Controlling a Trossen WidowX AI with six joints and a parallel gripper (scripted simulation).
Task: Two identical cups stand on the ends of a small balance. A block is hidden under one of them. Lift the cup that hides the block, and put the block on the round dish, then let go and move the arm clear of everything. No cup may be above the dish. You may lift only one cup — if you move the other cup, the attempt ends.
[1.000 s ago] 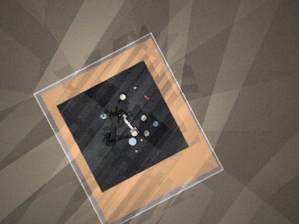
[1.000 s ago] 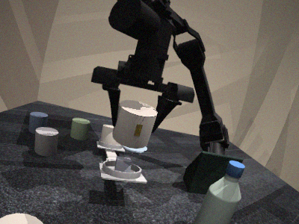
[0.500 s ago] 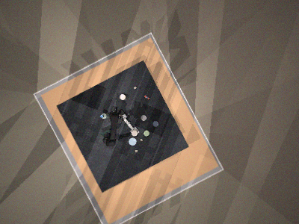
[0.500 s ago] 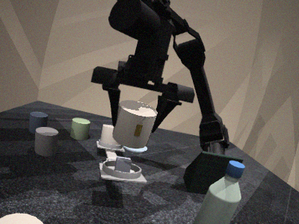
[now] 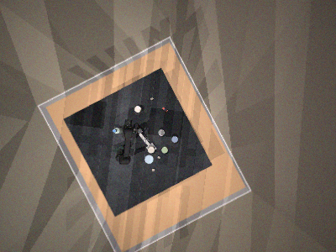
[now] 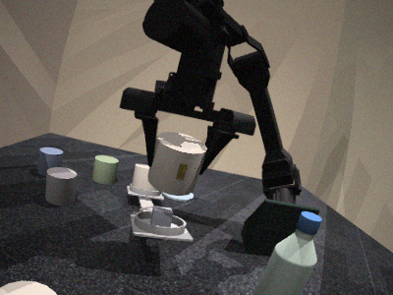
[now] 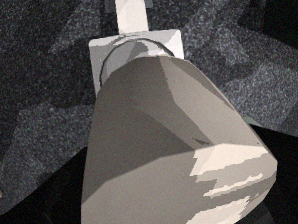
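Dark speckled stone surface [image 6: 59, 231], lower frame. Black claw [image 6: 181, 147], centre, clamped on pale grey rigid cup [image 6: 177, 164], tilted, raised above balance pad [image 6: 162, 227]. Small grey block [image 6: 161, 214] exposed there: likely light, stiff; pinch opposite flat sides.

No text, number or brand can be read in any view. The cup [image 6: 177, 163] carries only a small yellow patch on its side, and this patch has no letters.

Other cup [image 6: 141, 179] just behind pad.
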